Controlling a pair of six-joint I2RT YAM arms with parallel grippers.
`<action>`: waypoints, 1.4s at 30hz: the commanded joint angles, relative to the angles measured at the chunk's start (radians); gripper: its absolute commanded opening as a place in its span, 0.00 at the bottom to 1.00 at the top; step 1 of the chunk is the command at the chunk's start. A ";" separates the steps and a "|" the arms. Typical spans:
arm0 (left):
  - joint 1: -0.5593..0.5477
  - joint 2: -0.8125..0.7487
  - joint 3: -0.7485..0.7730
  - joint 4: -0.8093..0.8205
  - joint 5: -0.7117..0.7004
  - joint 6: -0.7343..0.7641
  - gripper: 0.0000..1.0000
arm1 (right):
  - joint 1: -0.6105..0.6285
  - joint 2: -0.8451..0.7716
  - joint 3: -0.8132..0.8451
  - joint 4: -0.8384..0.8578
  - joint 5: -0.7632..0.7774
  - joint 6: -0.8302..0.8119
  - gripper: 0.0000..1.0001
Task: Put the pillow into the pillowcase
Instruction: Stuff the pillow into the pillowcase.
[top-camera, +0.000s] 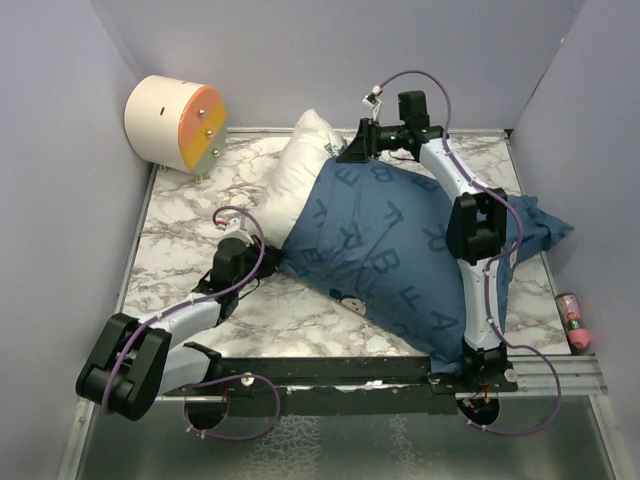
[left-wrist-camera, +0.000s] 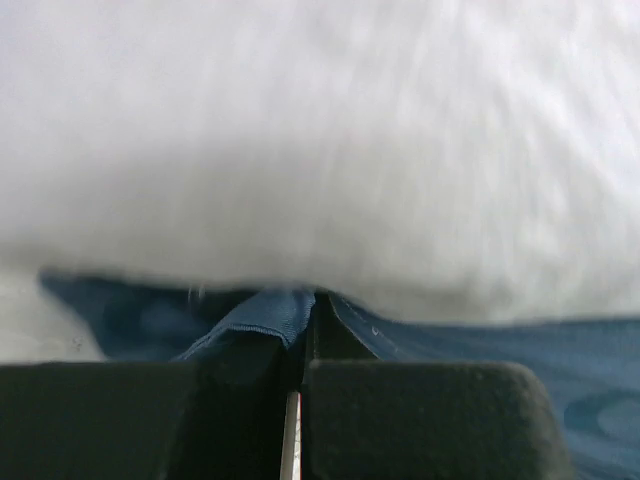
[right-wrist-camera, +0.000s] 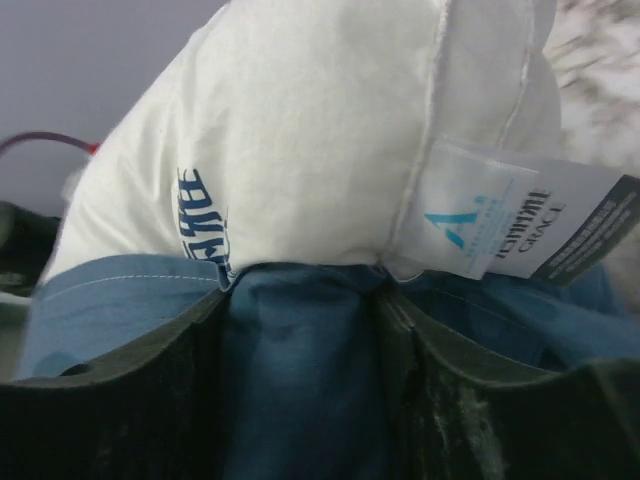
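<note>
A: Top external view first. Where does the plump white stuffed pillow (top-camera: 305, 165) sit?

B: Most of it is inside the large blue fabric pillowcase printed with darker blue letters (top-camera: 400, 250). Only its far-left end sticks out of the case's mouth, towards the back of the white marble-patterned table (top-camera: 190, 225).

A: And the left gripper (top-camera: 247, 243)?

B: It rests at the near-left edge of the case's mouth. Its wrist camera shows the two dark pads pressed together with a folded hem of the blue cloth pinched between them, the white pillow bulging just above.

A: The right gripper (top-camera: 362, 140)?

B: It is at the far edge of the case, beside the exposed end of the pillow. In its wrist view the fingers (right-wrist-camera: 130, 410) stand apart with a thick bunch of blue cloth between them, the jaws clamped on it. A white sewn label with blue print (right-wrist-camera: 500, 225) hangs from the pillow's seam just above.

A: Anything else about?

B: A cream cylinder with an orange and yellow end face (top-camera: 175, 122) in the far-left corner, and a small pink object (top-camera: 573, 322) off the table's right side.
</note>
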 joint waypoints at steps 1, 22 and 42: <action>0.011 0.059 0.055 0.080 0.024 0.017 0.00 | 0.060 0.018 0.034 -0.034 -0.277 0.042 0.33; 0.066 0.473 1.046 0.396 0.017 0.161 0.00 | 0.061 -0.760 -0.197 0.319 -0.405 -0.356 0.01; 0.027 0.577 1.011 0.434 -0.031 -0.040 0.00 | 0.055 -1.108 -0.800 0.155 -0.077 -0.593 0.77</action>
